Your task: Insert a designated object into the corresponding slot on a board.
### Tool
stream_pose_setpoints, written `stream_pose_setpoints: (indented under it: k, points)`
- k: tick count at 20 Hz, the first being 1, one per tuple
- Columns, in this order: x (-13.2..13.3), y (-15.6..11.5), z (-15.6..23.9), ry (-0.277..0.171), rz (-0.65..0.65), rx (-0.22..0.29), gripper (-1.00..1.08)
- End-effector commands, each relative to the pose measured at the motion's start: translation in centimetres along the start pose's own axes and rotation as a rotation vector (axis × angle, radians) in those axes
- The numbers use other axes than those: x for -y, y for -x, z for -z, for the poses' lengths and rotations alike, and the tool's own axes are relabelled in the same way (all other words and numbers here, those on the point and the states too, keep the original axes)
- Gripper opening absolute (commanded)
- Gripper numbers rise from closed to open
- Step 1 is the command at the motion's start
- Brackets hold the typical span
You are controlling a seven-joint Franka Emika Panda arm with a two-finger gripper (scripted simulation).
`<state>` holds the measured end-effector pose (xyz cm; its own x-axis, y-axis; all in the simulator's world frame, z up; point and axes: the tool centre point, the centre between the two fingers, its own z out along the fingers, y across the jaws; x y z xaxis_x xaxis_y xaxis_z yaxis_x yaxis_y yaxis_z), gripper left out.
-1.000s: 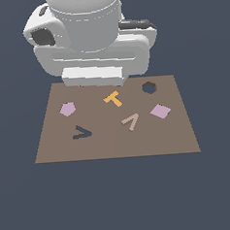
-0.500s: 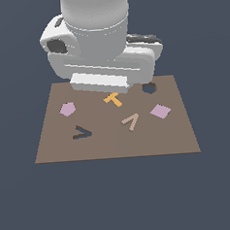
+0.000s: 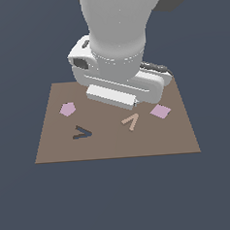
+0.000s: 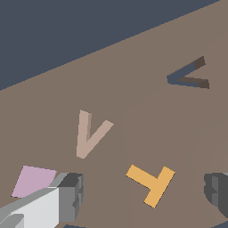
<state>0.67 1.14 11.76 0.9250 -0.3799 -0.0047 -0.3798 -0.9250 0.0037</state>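
Note:
The tan V-shaped piece (image 3: 131, 121) lies flat on the brown board (image 3: 114, 146), right of its middle in the exterior view. It also shows in the wrist view (image 4: 89, 136). The dark V-shaped slot (image 3: 81, 133) is toward the exterior view's left and shows in the wrist view too (image 4: 189, 76). My gripper (image 4: 144, 189) is open and empty, its fingers (image 4: 71, 193) wide apart above the board. The tan V lies beyond the fingertips, untouched. In the exterior view the arm's hand (image 3: 120, 87) hides the fingers.
An orange T-shaped piece (image 4: 151, 182) lies on the board between my fingers. A pink pentagon (image 3: 67, 109) and a pink square (image 3: 160, 111) lie flat on the board. The arm hides the back of the board in the exterior view.
The arm has come forward and lower over the board. It now covers the orange T piece and the dark hexagonal hole in the exterior view. The pieces have not moved.

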Motion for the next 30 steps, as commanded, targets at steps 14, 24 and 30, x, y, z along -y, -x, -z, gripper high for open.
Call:
stream_pose_setpoints:
  k: [14,24,30]
  points:
    - [4.5,-1.2,-5.7,-0.003,-0.336,-0.004,1.0]
    - [5.2,-1.7,-6.7,-0.005,-0.398,-0.004,1.0]
    - [5.2,-1.7,-7.7,-0.004,-0.396,-0.004,1.0]
